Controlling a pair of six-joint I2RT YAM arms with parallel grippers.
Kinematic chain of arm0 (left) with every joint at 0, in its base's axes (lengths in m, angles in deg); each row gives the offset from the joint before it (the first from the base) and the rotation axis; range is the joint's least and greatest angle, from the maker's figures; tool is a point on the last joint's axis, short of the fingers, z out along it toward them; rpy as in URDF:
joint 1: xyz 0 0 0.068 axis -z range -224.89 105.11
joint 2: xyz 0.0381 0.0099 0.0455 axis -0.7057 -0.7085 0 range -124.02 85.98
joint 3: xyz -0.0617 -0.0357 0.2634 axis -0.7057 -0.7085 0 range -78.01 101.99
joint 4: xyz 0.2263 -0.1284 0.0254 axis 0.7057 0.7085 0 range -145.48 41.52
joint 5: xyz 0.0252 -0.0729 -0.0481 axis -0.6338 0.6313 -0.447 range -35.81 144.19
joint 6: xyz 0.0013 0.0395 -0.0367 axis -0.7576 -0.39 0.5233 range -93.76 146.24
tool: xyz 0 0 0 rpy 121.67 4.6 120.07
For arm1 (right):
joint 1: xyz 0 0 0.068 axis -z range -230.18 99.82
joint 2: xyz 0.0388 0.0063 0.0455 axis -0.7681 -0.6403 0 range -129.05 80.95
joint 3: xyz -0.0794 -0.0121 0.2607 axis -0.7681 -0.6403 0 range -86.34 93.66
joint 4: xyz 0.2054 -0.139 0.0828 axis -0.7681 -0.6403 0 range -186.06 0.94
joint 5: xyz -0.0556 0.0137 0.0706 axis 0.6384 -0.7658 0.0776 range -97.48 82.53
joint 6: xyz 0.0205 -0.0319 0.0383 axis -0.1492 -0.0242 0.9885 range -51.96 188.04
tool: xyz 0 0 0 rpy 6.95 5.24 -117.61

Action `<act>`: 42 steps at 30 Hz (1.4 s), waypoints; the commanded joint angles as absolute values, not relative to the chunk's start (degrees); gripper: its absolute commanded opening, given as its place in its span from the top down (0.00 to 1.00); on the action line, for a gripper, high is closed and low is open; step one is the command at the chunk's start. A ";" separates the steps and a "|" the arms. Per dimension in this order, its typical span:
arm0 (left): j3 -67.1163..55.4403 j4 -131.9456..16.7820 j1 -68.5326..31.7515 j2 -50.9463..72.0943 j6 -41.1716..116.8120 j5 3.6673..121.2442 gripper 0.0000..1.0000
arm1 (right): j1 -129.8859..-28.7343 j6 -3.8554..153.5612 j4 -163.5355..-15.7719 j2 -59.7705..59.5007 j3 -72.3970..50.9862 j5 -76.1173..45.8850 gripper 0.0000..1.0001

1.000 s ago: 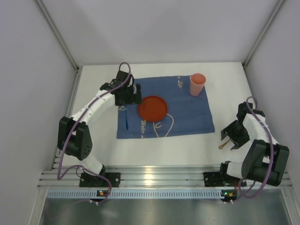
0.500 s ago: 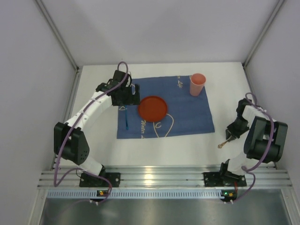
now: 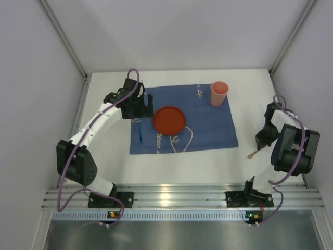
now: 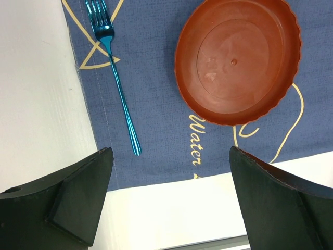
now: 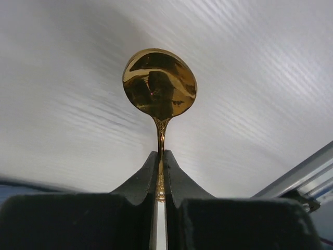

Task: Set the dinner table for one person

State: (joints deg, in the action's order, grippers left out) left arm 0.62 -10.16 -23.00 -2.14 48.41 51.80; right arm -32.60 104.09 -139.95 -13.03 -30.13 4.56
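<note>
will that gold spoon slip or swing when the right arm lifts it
The gold spoon looks like polished metal, so it is probably stiff, not floppy. It may pivot, since the right end effector pinches only its thin handle. Its mirror-smooth finish suggests it could slip.

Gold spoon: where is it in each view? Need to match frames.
Top external: the gold spoon is low on the right, at the tip of the right claw, off the blue mat.
Left wrist: not in it.
Right wrist: centre of the picture, bowl at the top, handle pinched in the shut claw.
Shared landmark: the white tabletop, which also fills the left edge of the left wrist view and lies behind the spoon in the right wrist view.
</note>
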 commanded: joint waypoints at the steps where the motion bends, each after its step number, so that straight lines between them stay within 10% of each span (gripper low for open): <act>1: 1.96 -9.42 -23.18 -1.64 49.62 51.38 0.02 | -35.49 101.00 -138.18 -7.65 -19.48 10.98 1.00; 13: 13.21 -8.02 -23.18 -8.23 51.11 50.68 0.02 | -74.24 93.01 -147.16 -16.50 13.85 19.51 1.00; 34: 14.19 -1.34 -23.09 -4.28 52.08 44.88 0.02 | -78.40 86.32 -137.22 -40.51 16.40 4.66 1.00; 38: 14.02 -1.25 -23.09 -4.11 52.43 44.79 0.02 | -78.40 86.76 -138.10 -41.57 17.81 3.95 0.45; 42: 14.19 -1.60 -23.09 -4.46 52.69 45.05 0.02 | -78.40 86.67 -140.03 -39.91 20.09 4.21 0.28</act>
State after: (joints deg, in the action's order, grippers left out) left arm 12.99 -2.29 -23.00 -6.53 51.89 45.59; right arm -77.56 87.11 -139.21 -41.62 15.59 4.40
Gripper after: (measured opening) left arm 0.983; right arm 0.705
